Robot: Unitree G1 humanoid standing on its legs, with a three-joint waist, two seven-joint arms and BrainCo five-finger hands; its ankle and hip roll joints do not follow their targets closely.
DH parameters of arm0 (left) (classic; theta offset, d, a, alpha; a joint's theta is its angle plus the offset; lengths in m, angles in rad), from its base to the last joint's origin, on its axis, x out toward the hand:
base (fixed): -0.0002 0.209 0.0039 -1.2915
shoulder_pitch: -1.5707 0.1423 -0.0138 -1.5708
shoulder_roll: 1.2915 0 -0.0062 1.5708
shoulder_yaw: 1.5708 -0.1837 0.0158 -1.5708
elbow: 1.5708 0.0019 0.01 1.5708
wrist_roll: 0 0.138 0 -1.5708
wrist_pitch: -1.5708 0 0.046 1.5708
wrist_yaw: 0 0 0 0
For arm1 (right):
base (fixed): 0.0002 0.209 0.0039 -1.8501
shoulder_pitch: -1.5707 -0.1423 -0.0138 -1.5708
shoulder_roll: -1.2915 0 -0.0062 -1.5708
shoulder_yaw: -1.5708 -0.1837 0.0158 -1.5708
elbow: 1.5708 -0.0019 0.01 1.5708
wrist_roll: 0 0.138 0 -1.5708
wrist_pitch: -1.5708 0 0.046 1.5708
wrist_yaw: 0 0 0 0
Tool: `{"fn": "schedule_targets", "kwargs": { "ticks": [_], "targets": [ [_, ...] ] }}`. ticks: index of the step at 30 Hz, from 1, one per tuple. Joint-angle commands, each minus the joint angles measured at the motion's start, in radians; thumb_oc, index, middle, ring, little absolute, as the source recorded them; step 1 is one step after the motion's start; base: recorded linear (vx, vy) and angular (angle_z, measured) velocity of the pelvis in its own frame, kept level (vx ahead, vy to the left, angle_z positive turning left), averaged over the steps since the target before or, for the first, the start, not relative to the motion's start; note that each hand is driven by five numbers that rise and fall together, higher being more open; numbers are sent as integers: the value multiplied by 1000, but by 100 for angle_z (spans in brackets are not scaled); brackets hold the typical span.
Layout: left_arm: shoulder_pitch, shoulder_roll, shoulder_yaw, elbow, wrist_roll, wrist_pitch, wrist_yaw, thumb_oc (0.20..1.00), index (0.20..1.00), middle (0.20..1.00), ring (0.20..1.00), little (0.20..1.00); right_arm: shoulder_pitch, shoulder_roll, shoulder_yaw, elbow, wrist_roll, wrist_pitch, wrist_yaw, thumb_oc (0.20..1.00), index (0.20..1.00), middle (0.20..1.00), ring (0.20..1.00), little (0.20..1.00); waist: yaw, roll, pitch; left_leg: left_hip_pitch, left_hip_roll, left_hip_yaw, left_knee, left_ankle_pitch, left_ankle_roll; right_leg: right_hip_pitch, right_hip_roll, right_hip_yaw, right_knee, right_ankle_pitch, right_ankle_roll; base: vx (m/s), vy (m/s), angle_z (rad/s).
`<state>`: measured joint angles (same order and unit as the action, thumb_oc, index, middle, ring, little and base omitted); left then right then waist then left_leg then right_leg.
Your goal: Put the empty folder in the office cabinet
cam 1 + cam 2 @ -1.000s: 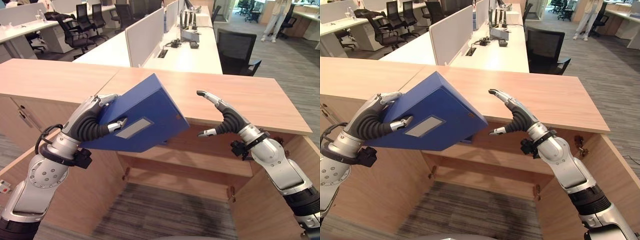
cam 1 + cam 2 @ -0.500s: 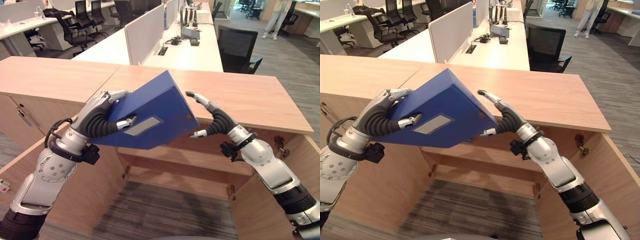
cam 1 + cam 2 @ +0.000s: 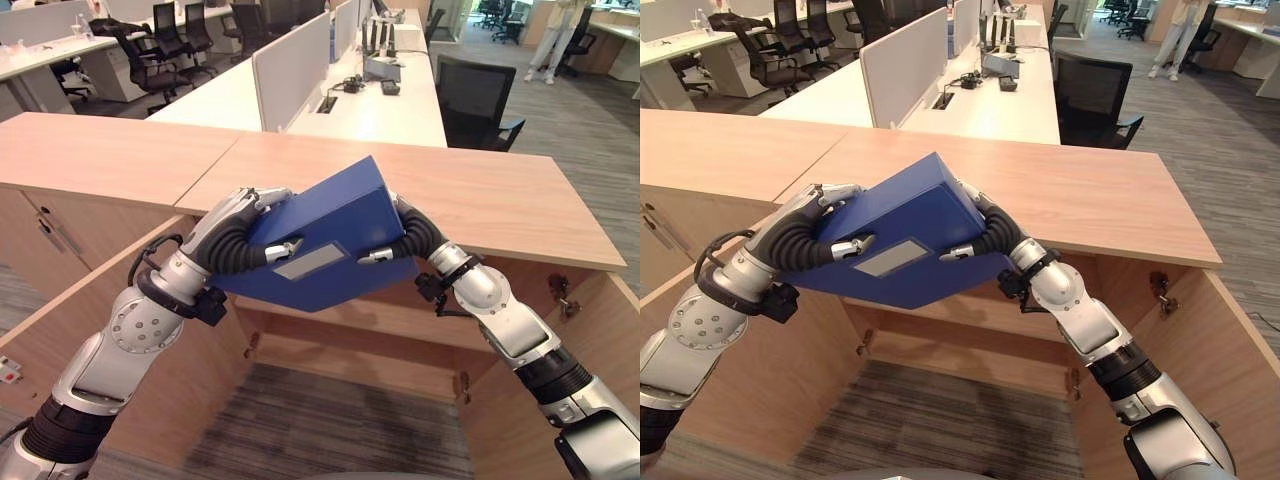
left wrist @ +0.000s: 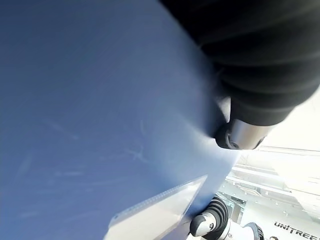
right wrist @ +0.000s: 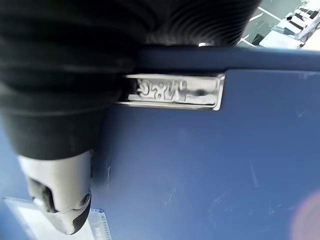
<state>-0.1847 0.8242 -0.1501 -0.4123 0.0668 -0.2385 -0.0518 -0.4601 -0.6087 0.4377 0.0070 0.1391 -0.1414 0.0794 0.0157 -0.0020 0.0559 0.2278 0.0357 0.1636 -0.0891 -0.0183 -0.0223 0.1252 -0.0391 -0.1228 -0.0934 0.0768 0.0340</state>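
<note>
I have the blue folder [image 3: 325, 245] up in the air between both hands, tilted with one corner high, in front of the wooden counter top [image 3: 500, 200] and above the open office cabinet [image 3: 380, 330] beneath it. My left hand [image 3: 245, 235] is curled round the folder's near-left edge, fingers over the top and thumb on the front cover beside the clear label pocket [image 3: 312, 262]. My right hand [image 3: 985, 232] is open around the opposite side, thumb on the front cover and fingers behind.

What worries me: the folder is wide and slanted, and the cabinet opening sits low under the counter's lip. If I lower it at this angle, the raised corner could catch the counter edge or the shelf [image 3: 370, 318] and twist the folder out of my grip. The faces look smooth, so a knock might slide it off the thumbs. I would guess it needs levelling before it goes in.

The head views give me the whole layout: both arms, the tilt, the open doors either side. The left wrist view adds the thumb tip [image 4: 235, 137] pressed on the blue face; the right wrist view shows a metal plate [image 5: 172, 91] on the front cover, though I can't quite tell whether my fingers touch it or sit just beside it
</note>
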Motion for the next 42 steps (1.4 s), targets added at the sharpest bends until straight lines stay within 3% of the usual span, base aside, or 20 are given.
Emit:
{"fn": "schedule_targets", "kwargs": {
  "ticks": [1, 2, 3, 4, 7, 8, 12, 19, 20, 21, 22, 23, 27, 28, 29, 30, 33, 36, 38, 42],
  "targets": [
    [-220, -67, -85, -107, -151, -116, 53, 200, 200, 200, 200, 200, -119, 102, 133, 7, 53, -35, 35, 1000, 1000, 1000, 1000, 1000, 6, -45, -36, -19, 4, -48, 2, -53, -8, 66, -39, -42, 17, -85, 58, 0, 0, 0],
    [-223, -71, -90, -111, -160, -118, 52, 200, 200, 200, 200, 200, -117, 109, 141, 16, 64, -35, 40, 1000, 1000, 1000, 1000, 1000, 6, -46, -36, -19, 4, -48, 2, -53, -8, 66, -39, -42, 18, -86, 58, 0, 0, 0],
    [-232, -86, -100, -115, -172, -121, 54, 200, 200, 200, 200, 200, -112, 132, 161, 44, 108, -37, 51, 464, 464, 464, 464, 464, 7, -46, -36, -18, 3, -48, 2, -54, -8, 67, -39, -42, 18, -86, 58, 0, 0, 0],
    [-232, -86, -100, -115, -172, -121, 54, 200, 200, 200, 200, 200, -112, 132, 161, 45, 108, -38, 51, 200, 200, 200, 200, 200, 7, -46, -36, -18, 3, -48, 2, -54, -8, 67, -39, -42, 18, -86, 58, 0, 0, 0],
    [-249, -117, -117, -119, -184, -124, 59, 200, 200, 200, 200, 200, -101, 177, 195, 103, 183, -36, 76, 200, 200, 200, 200, 200, 10, -47, -35, -18, 4, -48, 2, -53, -8, 67, -39, -44, 18, -87, 58, 0, 0, 0],
    [-281, -154, -137, -119, -184, -128, 69, 200, 200, 200, 200, 200, -69, 239, 252, 157, 311, -15, 142, 200, 200, 200, 200, 200, 14, -49, -32, -19, 4, -49, 2, -51, -10, 67, -39, -47, 20, -89, 58, 0, 0, 0],
    [-350, -180, -187, -100, -126, -133, 77, 200, 200, 200, 200, 200, -58, 285, 357, 176, 421, 21, 266, 200, 200, 200, 200, 200, 19, -49, -29, -22, 4, -52, 2, -48, -12, 65, -39, -51, 19, -90, 58, 0, 0, 0],
    [-378, -183, -192, -75, -58, -126, 86, 200, 200, 200, 200, 200, -27, 305, 389, 234, 423, 17, 286, 200, 200, 200, 200, 200, 22, -43, -26, -26, 3, -55, 2, -46, -12, 64, -41, -58, 20, -91, 61, 0, 0, 0],
    [-375, -185, -190, -66, -50, -122, 86, 335, 335, 335, 335, 335, -16, 303, 389, 238, 418, 20, 291, 200, 200, 200, 200, 200, 21, -42, -27, -26, 3, -55, 2, -46, -13, 64, -42, -60, 20, -90, 61, 0, 0, 0],
    [-372, -184, -188, -60, -43, -118, 83, 567, 567, 567, 567, 567, -6, 299, 387, 239, 412, 22, 296, 200, 200, 200, 200, 200, 21, -42, -27, -26, 3, -55, 2, -46, -13, 64, -42, -61, 20, -90, 61, 0, 0, 0],
    [-365, -182, -183, -52, -42, -116, 78, 956, 956, 956, 956, 956, 10, 293, 383, 242, 406, 27, 302, 200, 200, 200, 200, 200, 20, -42, -26, -27, 3, -55, 2, -45, -13, 63, -42, -62, 19, -90, 61, 0, 0, 0],
    [-364, -183, -183, -52, -43, -117, 78, 1000, 1000, 1000, 1000, 1000, 11, 292, 383, 241, 406, 27, 302, 200, 200, 200, 200, 200, 20, -41, -27, -27, 3, -55, 2, -45, -13, 64, -42, -62, 18, -90, 61, 0, 0, 0],
    [-254, -149, -140, -23, -141, -102, 1, 1000, 1000, 1000, 1000, 1000, 127, 241, 310, 286, 376, 29, 299, 200, 200, 200, 200, 200, 15, -36, -23, -30, 2, -53, 2, -44, -14, 61, -41, -65, 18, -88, 62, 2, 0, 1],
    [-218, -133, -130, -17, -201, -94, -40, 1000, 1000, 1000, 1000, 1000, 164, 232, 286, 301, 369, 29, 297, 200, 200, 200, 200, 200, 12, -34, -24, -31, 2, -53, 2, -43, -15, 61, -41, -66, 18, -88, 62, 0, 0, 0],
    [-157, -66, -141, -4, -367, -72, -163, 1000, 1000, 1000, 1000, 1000, 230, 214, 241, 338, 365, 30, 296, 200, 200, 200, 200, 200, 5, -28, -21, -33, 2, -51, 2, -41, -16, 59, -43, -66, 18, -84, 63, 3, -1, 3],
    [-154, -64, -139, -5, -374, -71, -168, 1000, 1000, 1000, 1000, 1000, 232, 216, 241, 338, 364, 30, 297, 200, 200, 200, 200, 200, 5, -29, -23, -33, 2, -51, 2, -41, -16, 59, -43, -66, 18, -84, 63, 13, 0, 4],
    [-49, 65, -181, 35, -667, -3, -368, 1000, 1000, 1000, 1000, 1000, 338, 195, 175, 390, 356, 25, 298, 200, 200, 200, 200, 200, -11, -24, -23, -33, 4, -42, 2, -40, -20, 55, -42, -65, 17, -79, 65, 0, 0, 0],
    [51, 112, -231, 106, -803, 61, -467, 1000, 1000, 1000, 1000, 1000, 391, 192, 115, 447, 344, 12, 277, 200, 200, 200, 200, 200, -24, -20, -22, -37, 7, -37, 2, -36, -21, 46, -40, -57, 17, -75, 65, -2, -18, -5],
    [125, 88, -241, 202, -845, 87, -496, 1000, 1000, 1000, 1000, 1000, 421, 189, 84, 463, 343, 7, 271, 200, 200, 200, 200, 200, -29, -21, -20, -40, 8, -35, 2, -32, -21, 41, -37, -51, 18, -74, 65, -11, -30, -17],
    [236, -93, -232, 497, -850, 129, -479, 1000, 1000, 1000, 1000, 1000, 476, 183, 25, 476, 357, 8, 259, 200, 200, 200, 200, 200, -39, -22, -15, -44, 13, -37, 2, -29, -22, 36, -31, -47, 21, -80, 61, -20, -32, -6]
  ]
}}
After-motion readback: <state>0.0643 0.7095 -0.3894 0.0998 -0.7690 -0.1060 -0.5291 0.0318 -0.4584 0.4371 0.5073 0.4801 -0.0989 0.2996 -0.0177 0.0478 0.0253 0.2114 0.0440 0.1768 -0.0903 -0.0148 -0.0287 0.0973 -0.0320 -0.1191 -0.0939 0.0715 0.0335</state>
